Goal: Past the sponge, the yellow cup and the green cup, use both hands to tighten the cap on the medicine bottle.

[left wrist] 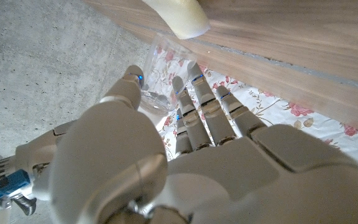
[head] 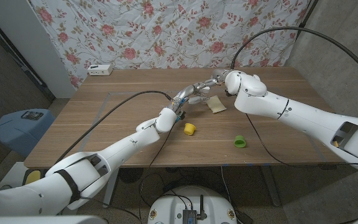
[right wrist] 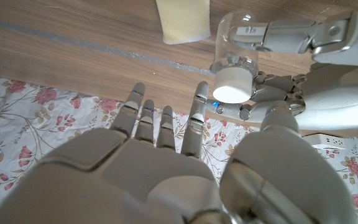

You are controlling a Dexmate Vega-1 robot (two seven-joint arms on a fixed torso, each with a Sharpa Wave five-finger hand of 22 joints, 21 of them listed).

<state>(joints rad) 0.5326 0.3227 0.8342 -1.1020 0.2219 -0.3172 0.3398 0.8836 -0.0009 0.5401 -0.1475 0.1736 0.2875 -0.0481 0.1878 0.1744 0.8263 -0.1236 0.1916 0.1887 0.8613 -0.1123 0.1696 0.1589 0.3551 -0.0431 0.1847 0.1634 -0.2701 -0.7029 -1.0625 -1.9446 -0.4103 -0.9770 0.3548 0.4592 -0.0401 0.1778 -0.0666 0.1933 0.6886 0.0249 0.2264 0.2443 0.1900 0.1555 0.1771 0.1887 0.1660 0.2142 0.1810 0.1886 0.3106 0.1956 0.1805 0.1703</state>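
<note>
The medicine bottle [right wrist: 235, 46], clear with a white cap [right wrist: 234, 85], is held off the table by my left hand [right wrist: 291, 56], whose fingers wrap its body. In the left wrist view the bottle [left wrist: 159, 74] sits between that hand's thumb and fingers [left wrist: 197, 106]. My right hand [right wrist: 166, 162] is just before the cap with its fingers spread, one finger [right wrist: 201, 102] beside the cap and nothing in its grip. In the head view the left hand [head: 186, 97] and right hand [head: 218, 79] meet over the table's far middle. The sponge [head: 216, 104], yellow cup [head: 190, 128] and green cup [head: 240, 142] lie nearer me.
A white power strip [head: 100, 69] lies at the table's [head: 104, 124] back left corner. A floral cloth [head: 166, 31] hangs behind the table. A blue bin [head: 22, 127] stands on the floor to the left. Black cables run along both arms.
</note>
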